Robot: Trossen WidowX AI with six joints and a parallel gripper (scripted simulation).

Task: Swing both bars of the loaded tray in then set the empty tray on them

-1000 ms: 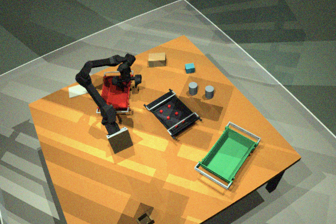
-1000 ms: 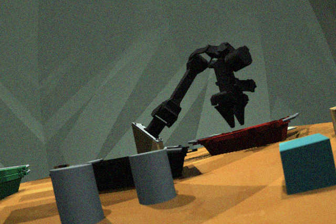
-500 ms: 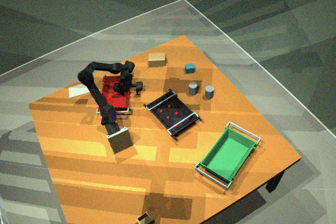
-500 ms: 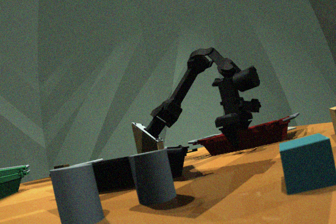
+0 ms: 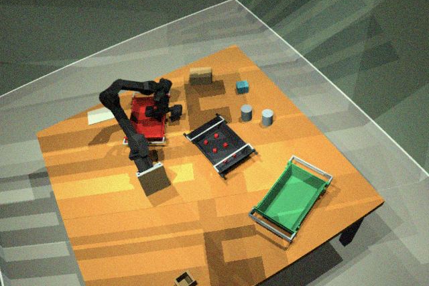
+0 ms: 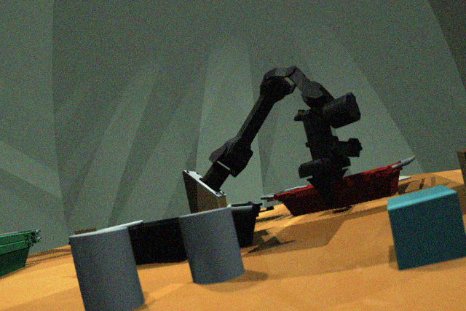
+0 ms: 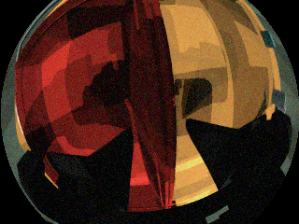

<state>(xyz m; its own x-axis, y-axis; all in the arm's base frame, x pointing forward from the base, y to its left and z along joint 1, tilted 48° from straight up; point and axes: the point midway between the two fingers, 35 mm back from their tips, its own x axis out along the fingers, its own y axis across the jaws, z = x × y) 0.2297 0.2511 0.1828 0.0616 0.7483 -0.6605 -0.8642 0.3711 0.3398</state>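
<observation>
The loaded black tray [image 5: 236,140] [image 6: 158,239] holds several small red blocks [image 5: 214,150] at the table's middle. Its two pale bars [image 5: 206,129] [image 5: 231,155] lie across its top, a little in from each end. The empty red tray [image 5: 147,126] [image 6: 372,183] [image 7: 69,88] lies on the table to its left. My gripper [image 5: 163,119] [image 6: 326,196] [image 7: 160,127] is down at the red tray's right long wall. The fingers are open and straddle that wall, one inside and one outside. A gap shows beside the outer finger in the wrist view.
A green empty tray [image 5: 273,189] [image 6: 13,250] lies at the front right with its bars out. Two grey cylinders [image 5: 246,112] [image 5: 267,117] [image 6: 210,243], a teal cube [image 5: 242,86] [image 6: 427,224] and a tan box [image 5: 200,75] stand behind the black tray. A white sheet [image 5: 100,115] lies at the left.
</observation>
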